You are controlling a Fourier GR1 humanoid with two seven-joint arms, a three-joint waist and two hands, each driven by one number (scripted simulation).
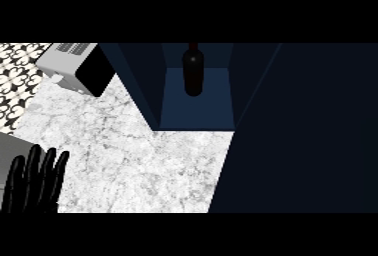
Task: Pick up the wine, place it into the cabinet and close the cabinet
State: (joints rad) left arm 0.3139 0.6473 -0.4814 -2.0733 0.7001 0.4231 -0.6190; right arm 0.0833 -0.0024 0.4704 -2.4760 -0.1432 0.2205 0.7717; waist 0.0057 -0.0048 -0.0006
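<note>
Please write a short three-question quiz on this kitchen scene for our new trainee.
1. True or false: the dark glass wine bottle stands inside the dark blue cabinet.
2. Which hand shows at the view's lower left, over the white marbled counter?
A. the right hand
B. the left hand
C. both hands
3. Fill in the gap: the cabinet's tall dark blue door is ____ .

Key:
1. True; the bottle stands upright on the cabinet's floor, near the back.
2. B; the black left hand rests there, fingers straight and up. The right hand is not in view.
3. Open; it fills the view's right side.
</note>
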